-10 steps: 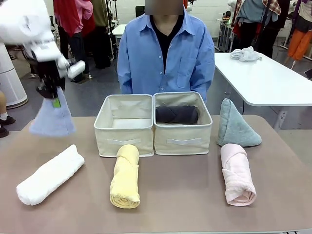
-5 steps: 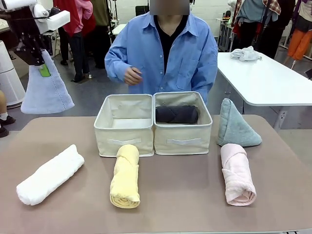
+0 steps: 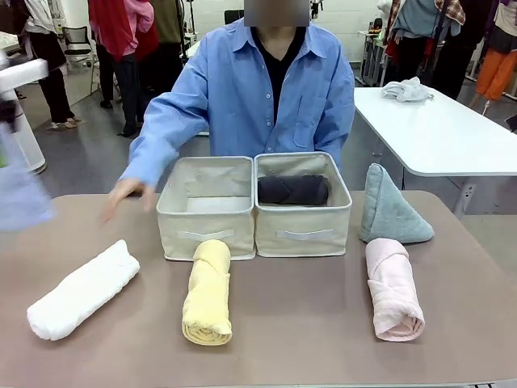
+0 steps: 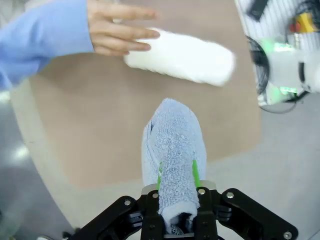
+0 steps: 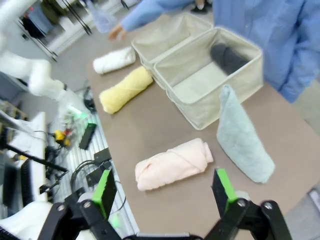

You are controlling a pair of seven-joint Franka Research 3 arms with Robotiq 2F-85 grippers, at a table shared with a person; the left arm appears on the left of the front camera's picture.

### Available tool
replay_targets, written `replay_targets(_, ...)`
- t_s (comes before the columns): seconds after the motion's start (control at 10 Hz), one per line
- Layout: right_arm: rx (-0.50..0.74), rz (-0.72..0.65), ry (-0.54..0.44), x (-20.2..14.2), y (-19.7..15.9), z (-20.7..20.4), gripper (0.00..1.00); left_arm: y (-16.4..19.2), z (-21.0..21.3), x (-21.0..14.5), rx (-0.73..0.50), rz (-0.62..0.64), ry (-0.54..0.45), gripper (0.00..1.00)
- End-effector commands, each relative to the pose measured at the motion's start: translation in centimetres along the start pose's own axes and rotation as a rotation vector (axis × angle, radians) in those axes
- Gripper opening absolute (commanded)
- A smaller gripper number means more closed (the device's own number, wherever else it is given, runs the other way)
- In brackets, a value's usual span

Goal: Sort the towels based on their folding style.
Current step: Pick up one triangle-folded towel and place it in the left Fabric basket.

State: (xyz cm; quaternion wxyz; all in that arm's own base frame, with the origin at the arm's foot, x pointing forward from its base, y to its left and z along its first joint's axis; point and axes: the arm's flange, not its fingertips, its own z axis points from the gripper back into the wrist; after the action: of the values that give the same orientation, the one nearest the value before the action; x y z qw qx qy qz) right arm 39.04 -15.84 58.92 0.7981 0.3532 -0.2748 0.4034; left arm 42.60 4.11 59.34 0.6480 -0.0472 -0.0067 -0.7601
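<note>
In the front view, the lavender-blue cone (image 3: 18,198) is seen blurred at nine o'clock, held clear of the bench (image 3: 307,347), presumably for carrying to a box; the grip on it cannot be made out here. No towel is seen in the left box (image 3: 206,234), while the dark grey roll (image 3: 292,190) lies in the right box (image 3: 303,236), so rolls are judged to belong there and cones in the left one. The white roll (image 3: 81,288), pale yellow roll (image 3: 208,293) and pink roll (image 3: 393,291) are laid along the near side from eight to four o'clock, and the grey-green cone (image 3: 392,210) stands at three o'clock, just beside the right box. A person's hand (image 3: 125,192) is stretched out at nine o'clock of the left box. In the left wrist view, the left jaws are shown clamped on the lavender-blue cone's narrow end, its wide end hanging toward twelve o'clock, with the white roll and the hand beyond. In the right wrist view, the right jaws are held wide with nothing between them, the pink roll lying at twelve o'clock, probably the next pick.
</note>
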Motion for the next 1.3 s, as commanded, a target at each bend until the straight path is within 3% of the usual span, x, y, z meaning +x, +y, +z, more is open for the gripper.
replay_targets(0.0, 0.009, 0.019, -0.001, -0.3, 0.2, -0.2, 1.00, -5.9, -2.5, -6.9, 0.012, 0.135, -0.001, 0.00)
replay_targets(1.1, 0.009, 0.019, -0.001, -0.3, 0.2, -0.2, 1.00, -5.2, -3.5, -8.0, -0.007, 0.287, -0.031, 0.00)
replay_targets(1.2, 0.009, 0.019, -0.001, -0.3, 0.2, -0.2, 1.00, -6.1, -3.9, -8.4, 0.017, 0.229, -0.010, 0.00)
